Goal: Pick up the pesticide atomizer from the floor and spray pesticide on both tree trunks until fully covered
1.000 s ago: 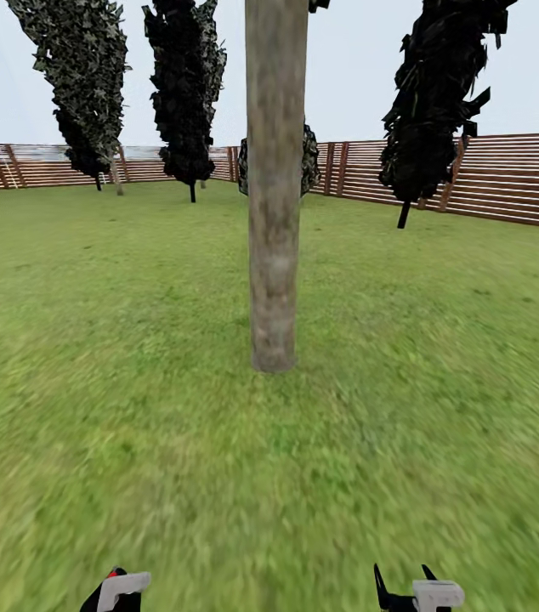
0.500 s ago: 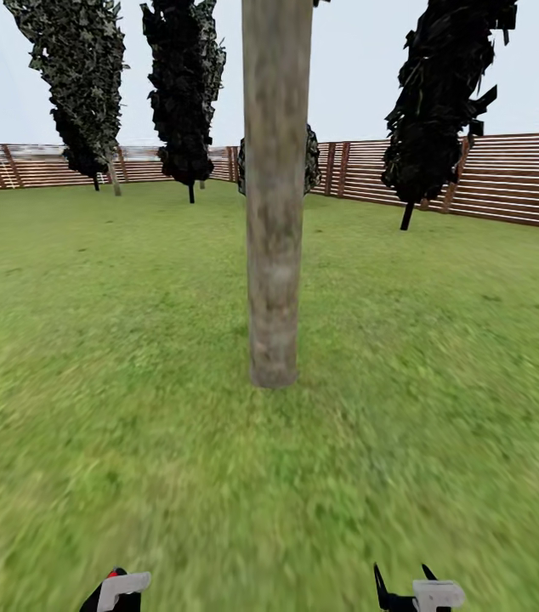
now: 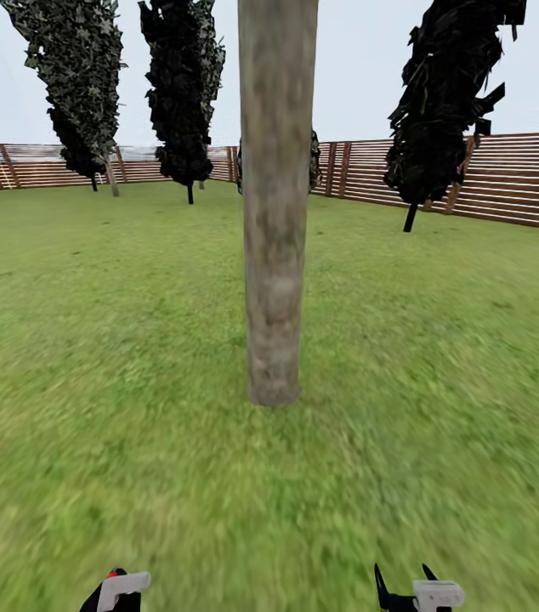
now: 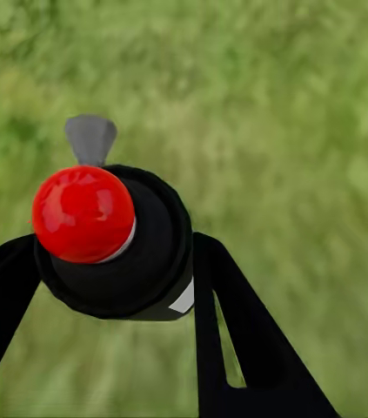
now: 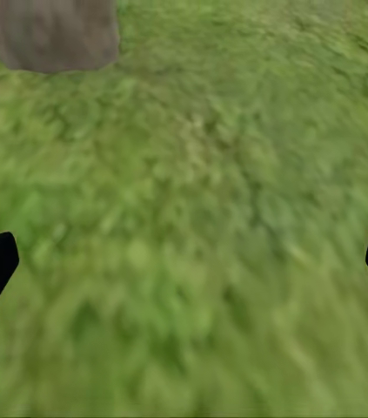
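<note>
A thick, mottled grey-tan tree trunk [image 3: 275, 212] rises from the lawn straight ahead of me, its base a short way in front of both arms. The pesticide atomizer [image 4: 114, 252], a black bottle with a red round top and a grey nozzle, sits between the black fingers of my left gripper [image 4: 114, 300], which is shut on it. My left gripper [image 3: 118, 590] and right gripper [image 3: 412, 590] peek in at the head view's lower edge. The right gripper [image 5: 184, 261] is open over bare grass, with the trunk's base [image 5: 55, 35] beyond it.
A brown slat fence [image 3: 507, 178] rings the green lawn [image 3: 116, 357]. Narrow near-black conifers stand at the back left [image 3: 183, 93] and back right [image 3: 444, 102], with a greyer one [image 3: 78, 85] further left. Open grass lies on both sides of the trunk.
The camera has come closer to the trunk: it looks wider and its base sits lower in the picture. Both grippers keep their places in the view.
</note>
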Robot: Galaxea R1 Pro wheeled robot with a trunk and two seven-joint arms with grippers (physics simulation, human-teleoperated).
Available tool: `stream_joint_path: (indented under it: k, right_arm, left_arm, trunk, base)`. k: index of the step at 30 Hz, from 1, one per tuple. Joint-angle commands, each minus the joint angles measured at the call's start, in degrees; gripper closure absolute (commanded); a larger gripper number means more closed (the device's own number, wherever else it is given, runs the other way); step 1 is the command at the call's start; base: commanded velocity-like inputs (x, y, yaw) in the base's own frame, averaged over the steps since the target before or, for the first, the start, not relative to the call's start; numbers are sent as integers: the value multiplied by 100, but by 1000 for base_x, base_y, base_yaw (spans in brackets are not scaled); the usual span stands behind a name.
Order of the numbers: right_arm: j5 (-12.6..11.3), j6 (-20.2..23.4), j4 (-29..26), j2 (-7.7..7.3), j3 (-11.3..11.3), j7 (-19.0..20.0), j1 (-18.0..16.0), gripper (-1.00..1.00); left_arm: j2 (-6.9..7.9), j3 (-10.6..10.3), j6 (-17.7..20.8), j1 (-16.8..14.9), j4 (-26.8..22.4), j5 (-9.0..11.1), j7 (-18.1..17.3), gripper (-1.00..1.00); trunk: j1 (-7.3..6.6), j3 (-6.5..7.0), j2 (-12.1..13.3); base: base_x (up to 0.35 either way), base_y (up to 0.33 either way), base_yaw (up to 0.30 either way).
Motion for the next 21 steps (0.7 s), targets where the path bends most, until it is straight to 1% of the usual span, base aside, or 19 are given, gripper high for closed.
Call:
stream_joint_path:
  k: [1,13,16,19,21]
  right_arm:
    - [0,0,0,0,0,0,0,-100]
    - [0,0,0,1,0,0,-2,-100]
    - [0,0,3,6,0,0,0,-100]
    - [23,6,15,5,3,9,-1,-100]
    - [336,20,-30,-28,1,23,-2,-100]
  left_arm:
    - [0,0,0,0,-1,0,0,100]
    - [32,10,0,0,-8,-2,0,100]
    - [54,16,0,2,-8,-1,0,100]
    - [54,-37,16,0,-54,-33,-62,100]
    - [56,-69,60,-27,-83,-58,-172,100]
  trunk:
    - [0,0,0]
    - [0,0,0]
    - [0,0,0]
    - [0,0,0]
    - [0,0,0]
  base:
    - [338,0,0]
    - [333,0,0]
    - [215,-52,0]
    - [14,-4,0]
    - [1,0,0]
